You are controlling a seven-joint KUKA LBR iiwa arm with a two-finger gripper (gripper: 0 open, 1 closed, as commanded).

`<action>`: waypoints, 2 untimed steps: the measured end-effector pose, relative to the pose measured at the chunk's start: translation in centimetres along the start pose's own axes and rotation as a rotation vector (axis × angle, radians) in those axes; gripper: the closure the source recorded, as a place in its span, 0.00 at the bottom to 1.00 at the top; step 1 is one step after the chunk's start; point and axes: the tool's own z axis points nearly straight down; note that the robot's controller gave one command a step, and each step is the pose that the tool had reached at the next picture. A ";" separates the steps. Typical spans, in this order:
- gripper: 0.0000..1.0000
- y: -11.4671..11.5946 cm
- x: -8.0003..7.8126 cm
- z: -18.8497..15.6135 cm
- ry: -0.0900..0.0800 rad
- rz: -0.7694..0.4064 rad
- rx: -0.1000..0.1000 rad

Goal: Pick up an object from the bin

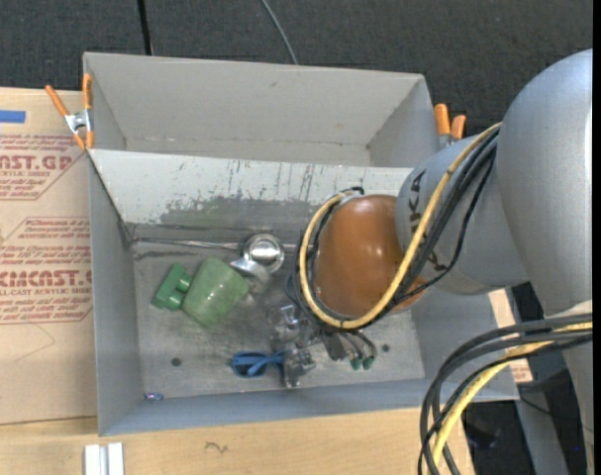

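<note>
From above, the only writing on the robot is a few black letters [416,204] on the grey arm [548,166]. Cables [424,240] cross them, and they cannot be read whole. The arm comes in from the right and its orange cover [359,250] hides much of the right half of the bin [250,97]. Below the cover, the gripper [294,356] stands low over the floor near the front wall, a tangle of metal and wires. Whether it is open or closed cannot be told, nor whether it has hold of anything. A blue thing [252,364], thin and bent, lies on the floor just left of the gripper, its right end meeting the metal; its kind is hard to make out. A small dark green piece [362,362] shows just right of the gripper, partly hidden. Farther left, well apart, a pale green cup [216,291] lies tipped, touching a darker green block [170,288]. A shiny silver ball [263,253] sits beside the cup's upper right.
</note>
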 end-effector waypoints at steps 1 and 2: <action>1.00 0.1 -0.1 -3.6 -0.001 0.000 0.001; 1.00 0.1 -0.3 -10.5 -0.005 0.000 0.002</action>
